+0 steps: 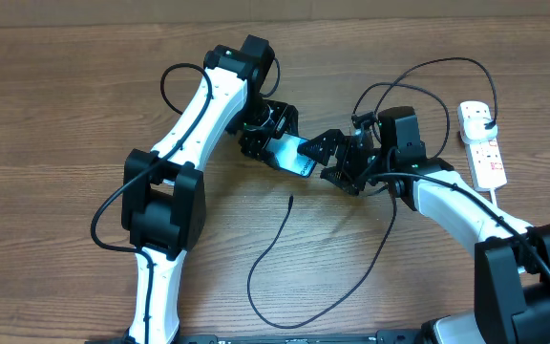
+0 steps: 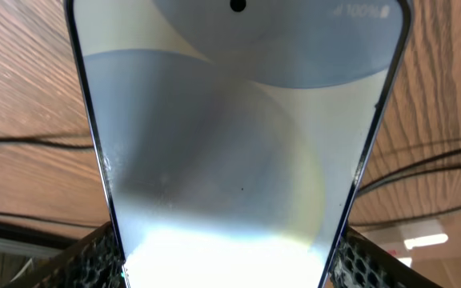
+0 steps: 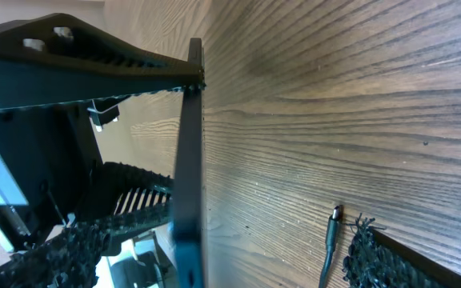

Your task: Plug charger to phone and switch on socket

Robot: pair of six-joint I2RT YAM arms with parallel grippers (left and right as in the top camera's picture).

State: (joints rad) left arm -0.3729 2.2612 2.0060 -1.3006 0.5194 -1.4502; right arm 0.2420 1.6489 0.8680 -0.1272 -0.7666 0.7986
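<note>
From above we see the left claw point(image 1: 273, 143) closed on the phone point(image 1: 294, 155), which sits near the middle of the table point(image 1: 65, 115) with its pale blue screen facing up. The right claw point(image 1: 328, 155) is at the phone's other end with its fingers spread wide open. The overhead view does not show how firm the left grip is. The left wrist view does: the screen fills the frame, and a black meshed finger point(image 2: 94, 258) presses against each long edge at the bottom. The right wrist view shows the phone side-on as a thin dark strip between that claw's own parted fingers point(image 3: 374, 256). We cannot tell whether either finger touches it. This view also shows the small connector tip point(image 3: 335, 214) of the charger cable point(image 1: 272, 236), lying free on the wood just beside one finger and apart from the phone. Only the overhead view shows the whole cable. It loops across the near side of the table and runs up to a black plug point(image 1: 483, 118) seated in the white power strip point(image 1: 486, 153) at the far right, well apart from the phone. The strip's red switches are too small to read.
</note>
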